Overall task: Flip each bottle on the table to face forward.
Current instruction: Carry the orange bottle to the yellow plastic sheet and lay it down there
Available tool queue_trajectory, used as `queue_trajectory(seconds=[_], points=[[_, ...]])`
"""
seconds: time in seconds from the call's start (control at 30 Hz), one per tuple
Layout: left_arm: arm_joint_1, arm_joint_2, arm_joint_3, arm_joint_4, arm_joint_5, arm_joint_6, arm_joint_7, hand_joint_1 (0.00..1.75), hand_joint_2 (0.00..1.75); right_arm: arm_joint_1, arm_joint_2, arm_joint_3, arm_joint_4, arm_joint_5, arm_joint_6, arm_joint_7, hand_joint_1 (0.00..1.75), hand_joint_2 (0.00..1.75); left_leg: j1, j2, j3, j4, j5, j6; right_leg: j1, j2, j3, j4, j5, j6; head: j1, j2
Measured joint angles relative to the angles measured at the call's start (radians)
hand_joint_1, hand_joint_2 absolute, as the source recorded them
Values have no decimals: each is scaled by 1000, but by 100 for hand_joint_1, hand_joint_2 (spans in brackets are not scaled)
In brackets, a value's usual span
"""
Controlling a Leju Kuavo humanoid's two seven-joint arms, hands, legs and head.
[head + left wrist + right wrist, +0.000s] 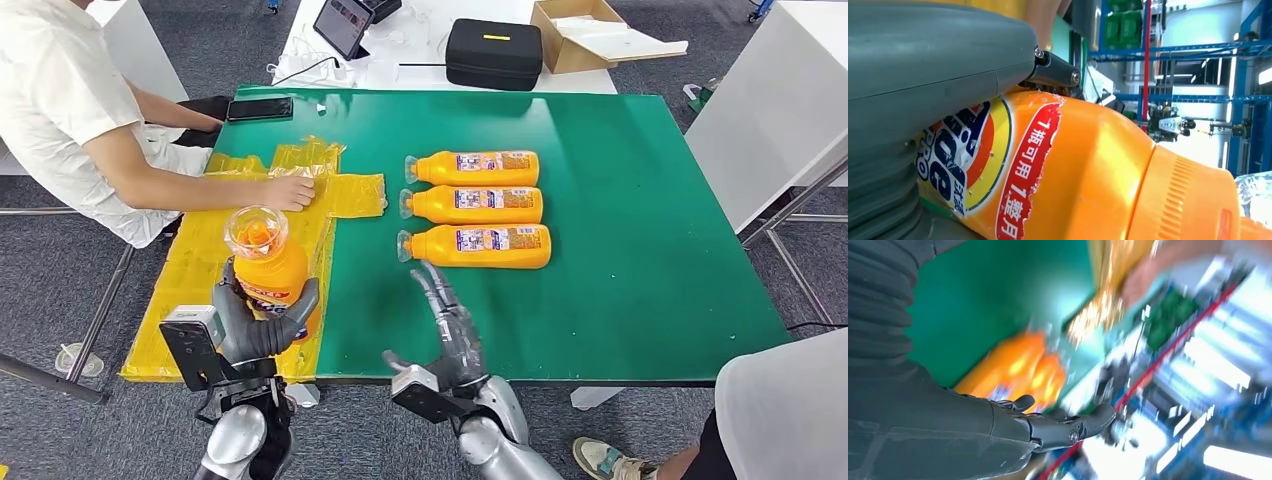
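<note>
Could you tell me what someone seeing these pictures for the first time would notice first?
Most striking is the orange bottle gripped upright in the left hand at the near left corner of the green table. Next come three matching orange bottles lying side by side mid-table, with the empty right hand just short of them. A person's hand rests on yellow plastic wrap on the left.

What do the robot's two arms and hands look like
Both arms are shiny silver with rounded shells. The left hand and right hand are grey with darker jointed fingers fastened by small screws. A grey ribbed cover sits behind each hand, and a dark boxy camera block with a pale label is mounted at each wrist.
</note>
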Motion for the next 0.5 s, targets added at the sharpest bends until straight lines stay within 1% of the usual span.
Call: queue_trajectory(seconds=[0.07,0.17,0.2,0.33,0.4,0.47,0.5], points=[[3,5,20,0,-75,51,0,175,175,35,-5,-51,-56,19,-31,-23,0,175,0,0,0,0,0,0,0,0,0,0,0,0,0,0],[5,4,75,4,-315,137,0,175,175,82,-6,-135,-141,42,-44,-52,0,175,0,0,0,0,0,0,0,0,0,0,0,0,0,0],[5,2,99,7,-380,146,-1,175,175,91,-6,-158,-163,45,-45,-56,0,175,0,0,0,0,0,0,0,0,0,0,0,0,0,0],[6,-9,168,18,-510,148,8,175,175,114,-5,-212,-219,48,-48,-60,0,175,0,0,0,0,0,0,0,0,0,0,0,0,0,0],[2,-22,211,31,-722,148,54,175,175,121,-5,-226,-236,41,-47,-60,0,175,0,0,0,0,1,1,0,-1,0,0,0,0,0,0],[-14,-28,257,70,-996,147,151,175,175,125,-5,-238,-253,34,-40,-60,0,175,0,0,0,0,1,1,0,-1,0,0,0,0,0,0],[-29,-27,270,100,-1089,144,205,175,175,126,-5,-241,-261,33,-32,-60,0,175,0,0,0,0,1,1,0,-1,0,0,0,0,0,0]])
